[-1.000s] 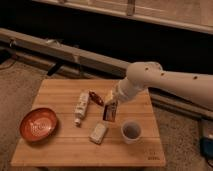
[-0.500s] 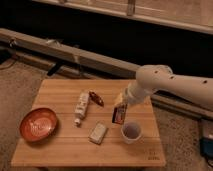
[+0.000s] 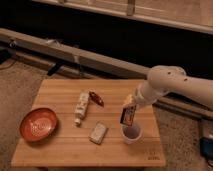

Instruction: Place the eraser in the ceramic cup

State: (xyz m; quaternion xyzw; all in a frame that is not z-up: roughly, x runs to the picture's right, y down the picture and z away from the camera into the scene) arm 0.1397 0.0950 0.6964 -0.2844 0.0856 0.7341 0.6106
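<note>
The gripper (image 3: 129, 105) hangs over the right part of the desk (image 3: 60, 150), at the end of a white arm (image 3: 170, 82) that reaches in from the right edge of the view and bends downward. Its fingers are clamped on the upper end of the eraser (image 3: 127, 117), so the jaws stand closed around that thin bar. The eraser hangs nearly upright from the grip, leaning a little, with its dark body and orange-red face turned toward the camera.

Directly below it stands the ceramic cup (image 3: 132, 134), upright near the front right of the desk. The eraser's lower end reaches the cup's rim at the back left. Whether the tip is already inside the mouth or just above it cannot be told from this angle.

To the left of the cup, near but apart from it, a pale grey block (image 3: 98, 132) lies flat on the wood. Further back, toward the middle of the desk, a white tube-like bottle (image 3: 81, 106) lies on its side, and a small red object (image 3: 96, 98) lies just beside its upper end. A wide orange-red bowl (image 3: 38, 124) sits at the left end of the desk, well apart from the cup.

The desk stands on a speckled floor (image 3: 20, 90), and a long pale rail (image 3: 75, 52) runs behind it.
</note>
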